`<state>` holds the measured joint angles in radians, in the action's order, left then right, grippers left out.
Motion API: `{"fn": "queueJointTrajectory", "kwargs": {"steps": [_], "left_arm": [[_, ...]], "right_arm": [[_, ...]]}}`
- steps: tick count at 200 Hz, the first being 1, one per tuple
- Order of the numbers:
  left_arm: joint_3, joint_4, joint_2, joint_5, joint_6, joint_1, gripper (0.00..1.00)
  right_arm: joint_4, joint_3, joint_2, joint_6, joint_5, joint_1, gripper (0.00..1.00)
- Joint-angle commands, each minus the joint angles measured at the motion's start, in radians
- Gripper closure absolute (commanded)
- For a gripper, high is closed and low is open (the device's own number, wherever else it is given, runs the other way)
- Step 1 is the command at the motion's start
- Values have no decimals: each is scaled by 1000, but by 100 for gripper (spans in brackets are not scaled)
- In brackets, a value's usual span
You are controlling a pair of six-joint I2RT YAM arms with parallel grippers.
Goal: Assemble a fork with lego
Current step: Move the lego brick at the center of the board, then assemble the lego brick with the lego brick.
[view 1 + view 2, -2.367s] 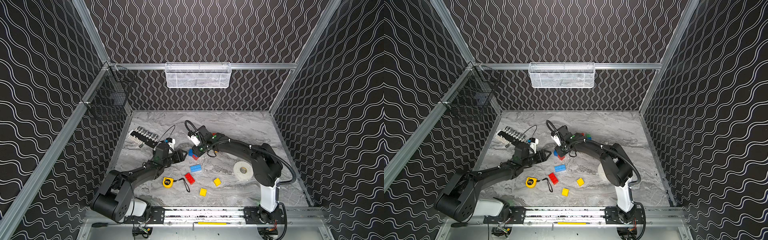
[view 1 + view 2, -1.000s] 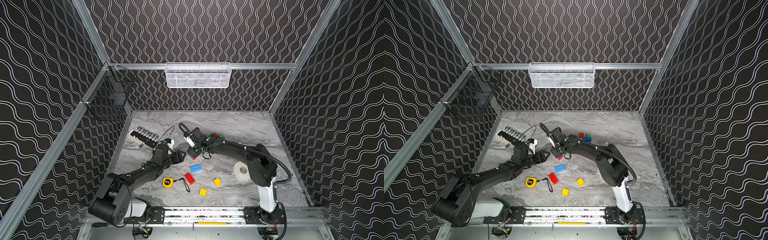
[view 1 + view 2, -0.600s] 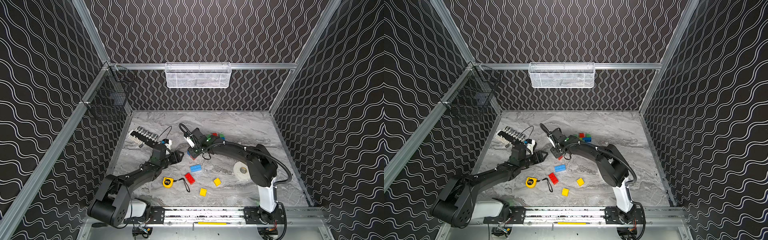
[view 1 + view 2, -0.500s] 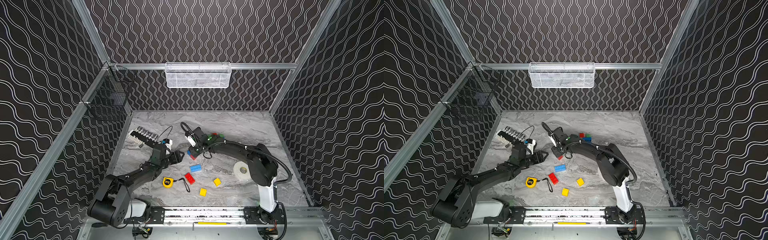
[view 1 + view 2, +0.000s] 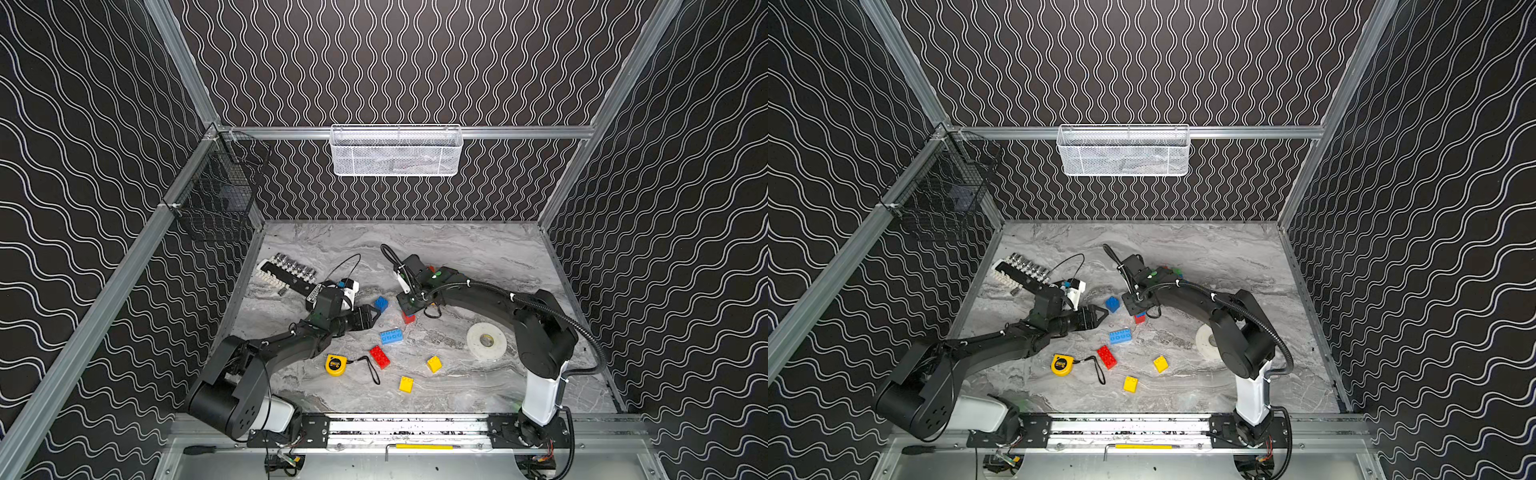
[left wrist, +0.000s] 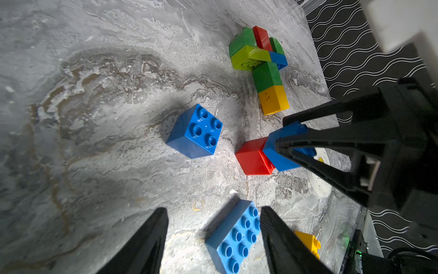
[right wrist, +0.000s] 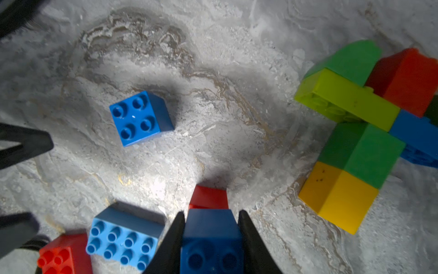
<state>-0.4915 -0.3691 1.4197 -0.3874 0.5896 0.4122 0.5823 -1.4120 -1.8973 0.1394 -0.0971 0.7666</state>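
Lego blue-red stack (image 7: 211, 237) sits clamped in outstretched right gripper (image 7: 211, 213); left gripper (image 6: 213, 210) hovers low, parted.

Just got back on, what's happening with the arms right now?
The right gripper is shut on a blue brick with a red brick joined to it. The left gripper is open and empty, pointed toward a loose square blue brick. A part-built cluster of green, red, blue and yellow bricks lies nearby.
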Motion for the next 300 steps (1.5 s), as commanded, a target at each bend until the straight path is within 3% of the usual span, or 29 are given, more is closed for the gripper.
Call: {"fn": "queueJointTrajectory", "kwargs": {"steps": [1, 117, 218, 300], "left_arm": [[-9, -39, 7, -23, 1, 1, 33], [-44, -32, 49, -39, -31, 61, 33], [-56, -27, 65, -36, -34, 68, 33], [-53, -27, 62, -31, -34, 70, 34]], "right_arm": [[31, -2, 40, 19, -34, 0, 99], [10, 11, 8, 15, -15, 3, 99], [-26, 41, 18, 106, -64, 45, 100], [-73, 184, 78, 150, -89, 64, 100]]}}
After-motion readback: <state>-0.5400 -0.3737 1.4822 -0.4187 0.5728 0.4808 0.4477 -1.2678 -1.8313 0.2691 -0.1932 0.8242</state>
